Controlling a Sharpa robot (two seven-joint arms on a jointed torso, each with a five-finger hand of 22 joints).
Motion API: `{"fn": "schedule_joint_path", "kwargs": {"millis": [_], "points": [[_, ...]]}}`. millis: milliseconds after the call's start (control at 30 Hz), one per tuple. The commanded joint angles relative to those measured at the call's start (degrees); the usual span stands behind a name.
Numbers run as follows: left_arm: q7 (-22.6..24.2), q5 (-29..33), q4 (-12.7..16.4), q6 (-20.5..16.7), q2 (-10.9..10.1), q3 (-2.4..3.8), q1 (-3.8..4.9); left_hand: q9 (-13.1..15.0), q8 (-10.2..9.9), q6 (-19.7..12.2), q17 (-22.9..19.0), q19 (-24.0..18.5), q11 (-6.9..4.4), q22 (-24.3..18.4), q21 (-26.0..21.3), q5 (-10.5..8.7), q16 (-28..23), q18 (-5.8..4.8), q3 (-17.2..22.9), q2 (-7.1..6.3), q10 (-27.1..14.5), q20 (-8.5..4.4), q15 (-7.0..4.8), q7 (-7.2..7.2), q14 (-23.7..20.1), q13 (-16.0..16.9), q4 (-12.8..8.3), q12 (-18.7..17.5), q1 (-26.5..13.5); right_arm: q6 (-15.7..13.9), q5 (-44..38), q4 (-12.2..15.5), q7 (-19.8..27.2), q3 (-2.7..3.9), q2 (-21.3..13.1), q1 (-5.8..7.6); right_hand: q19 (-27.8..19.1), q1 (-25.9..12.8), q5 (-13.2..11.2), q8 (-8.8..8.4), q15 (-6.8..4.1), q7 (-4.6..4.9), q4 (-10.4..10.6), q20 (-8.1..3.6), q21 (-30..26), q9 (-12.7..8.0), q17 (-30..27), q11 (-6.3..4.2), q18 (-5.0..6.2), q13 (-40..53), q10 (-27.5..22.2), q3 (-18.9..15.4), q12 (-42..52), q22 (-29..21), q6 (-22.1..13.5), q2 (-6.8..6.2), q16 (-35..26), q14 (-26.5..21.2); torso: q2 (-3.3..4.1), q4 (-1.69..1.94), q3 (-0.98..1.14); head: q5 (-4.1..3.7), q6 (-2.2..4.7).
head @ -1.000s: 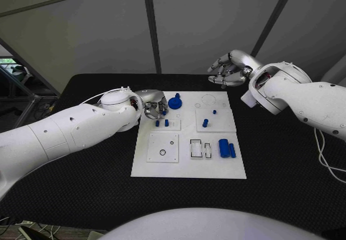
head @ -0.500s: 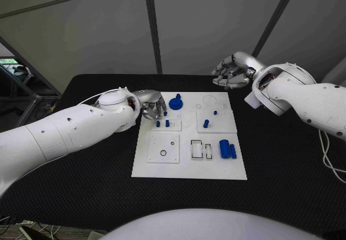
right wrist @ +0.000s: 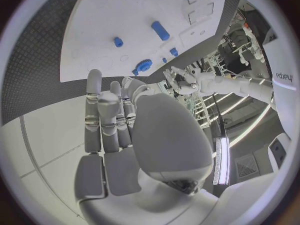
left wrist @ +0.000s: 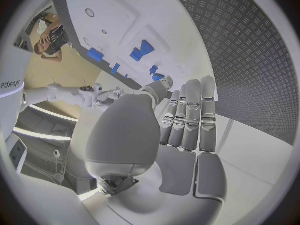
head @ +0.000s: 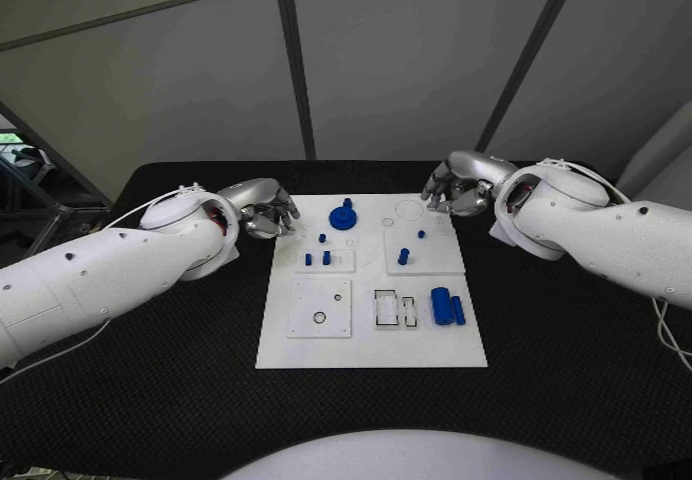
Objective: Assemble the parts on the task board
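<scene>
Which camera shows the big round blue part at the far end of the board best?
The head view: the round blue part sits unobstructed on the task board, seen from above between the left hand and the right hand. The right wrist view shows it small past fingers; the left wrist view shows blue pieces too unclear to identify.

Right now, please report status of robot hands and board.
Left robot hand open, right robot hand open, both holding nothing. Blue parts lie on task board. Nothing in the way.

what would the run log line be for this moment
left hand: empty, beside task board | right hand: empty, at far right corner | blue parts: on board | assembly: not yet done
</scene>
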Motion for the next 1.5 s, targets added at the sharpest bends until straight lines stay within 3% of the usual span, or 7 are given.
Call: {"fn": "schedule_joint_path", "kwargs": {"millis": [33, 300, 467, 600, 700, 1167, 1500], "points": [[4.26, 18.11, 2.12, -7.31, -1.79, 0.08, -0.25, 0.03, 0.48, 0.82, -0.70, -0.26, -0.04, -0.33, -0.68, -0.36, -0.95, -0.96, 0.26, 0.17, 0.84, -0.44, -0.11, 0.04, -0.29, 0.26, 0.12, 0.77, 0.48, 0.76, -10.68, 0.78, -0.53, -0.21, -0.26, -0.91, 1.20, -0.05, 0.44, -1.02, -0.19, 0.05, -0.68, -0.14, 1.62, -0.10, 5.33, -0.23, 0.75, -1.29, 1.43, 0.39, -1.86, 0.95, 0.79, -0.28, 5.07, 2.46, 0.06, -0.02, 0.05, -1.14, 0.58], [15.39, 45.25, 9.02, -9.54, -6.45, 0.09, -1.63, -0.56, 0.88, 1.18, -4.54, -3.03, 0.86, -2.54, -4.88, -0.39, -7.27, -1.13, -0.04, 0.36, -1.86, 0.16, 0.81, 0.82, -3.54, 0.03, 0.07, 1.32, 0.39, 1.79, -15.98, 1.43, -1.58, -0.51, -0.20, -2.93, 1.81, -1.55, 0.48, -3.52, -0.13, 0.19, -1.40, -0.07, 4.11, -0.07, 11.50, 0.01, 0.71, -3.74, 3.08, 1.84, -6.53, 2.55, 1.92, -1.10, 10.76, 4.06, 0.13, 0.04, -0.10, -3.25, 1.60], [19.27, 53.53, 11.61, -9.51, -7.85, 0.09, -2.17, -0.71, 1.06, 1.30, -5.63, -3.35, 0.91, -3.35, -6.13, -0.36, -8.87, -1.10, -0.40, 0.68, -2.17, 0.41, 0.92, 0.80, -3.75, -0.06, 0.13, 1.81, 0.23, 2.66, -17.29, 1.80, -2.30, -0.56, -0.25, -3.77, 1.74, -2.66, 0.45, -4.62, 0.28, 0.60, -1.23, 0.20, 4.53, -0.14, 12.63, 0.52, 0.67, -4.61, 2.18, 1.83, -8.34, 2.84, 1.43, -2.03, 11.84, 4.22, 0.13, -0.05, -0.05, -3.35, 1.76], [20.66, 55.87, 12.41, -9.95, -8.54, 0.09, -2.39, -0.72, 1.13, 1.38, -5.79, -3.34, 0.91, -3.49, -6.32, -0.35, -9.09, -1.09, -0.44, 0.84, -2.17, 0.44, 0.95, 0.85, -3.73, -0.07, 0.16, 1.94, 0.21, 1.81, -18.30, 1.88, -2.78, -0.57, 0.03, -4.20, 1.67, -3.27, 0.92, -5.47, 0.60, 0.95, -1.20, 0.44, 4.73, -0.16, 13.88, 0.93, 0.66, -5.11, 1.56, 1.75, -9.26, 2.99, 0.70, -2.79, 13.04, 4.45, 0.26, -0.25, 0.06, -2.79, 1.84], [21.32, 56.70, 12.63, -10.22, -8.81, 0.09, -2.48, -0.73, 1.13, 1.38, -5.81, -3.34, 0.92, -3.50, -6.34, -0.35, -9.11, -1.09, -0.44, 0.84, -2.17, 0.44, 0.95, 0.85, -3.72, -0.07, 0.16, 1.95, 0.21, 0.81, -18.77, 1.79, -2.97, -0.58, 0.35, -4.44, 1.65, -3.34, 1.08, -5.67, 0.67, 1.04, -1.24, 0.53, 4.81, -0.14, 14.21, 1.03, 0.67, -5.24, 1.49, 1.82, -9.47, 3.04, 0.60, -2.88, 13.36, 4.49, 0.19, -0.03, -0.02, -2.83, 1.84], [22.27, 57.40, 12.77, -10.17, -8.97, 0.09, -2.57, -0.79, 1.24, 1.47, -6.21, -3.29, 0.93, -3.81, -6.80, -0.29, -9.64, -1.05, -0.44, 1.16, -2.28, 0.46, 0.95, 0.93, -3.67, -0.12, -0.06, 2.23, 0.49, -1.92, -19.16, 0.61, -3.07, -0.57, 2.07, -4.70, 1.78, -2.81, 1.67, -6.11, 0.73, 1.32, -1.78, 0.70, 5.54, 0.01, 15.56, 1.15, 0.74, -5.55, 1.97, 3.24, -9.97, 3.50, 1.08, -2.19, 14.67, 4.57, 0.13, -0.08, 0.04, -2.47, 1.23], [22.00, 57.42, 12.53, -9.69, -8.82, 0.09, -2.58, -0.80, 1.25, 1.48, -6.27, -3.28, 0.94, -3.84, -6.85, -0.29, -9.71, -1.05, -0.43, 1.20, -2.30, 0.46, 0.96, 0.95, -3.67, -0.13, -0.10, 2.27, 0.54, -1.16, -19.17, -0.57, -3.11, -0.57, 2.86, -4.70, 1.74, -2.70, 1.59, -6.17, 0.71, 1.30, -1.98, 0.72, 5.87, 0.07, 15.85, 1.10, 0.76, -5.57, 2.34, 3.94, -10.08, 3.71, 1.51, -1.83, 14.97, 4.55, 0.11, -0.05, 0.04, -2.41, 1.19]]}}
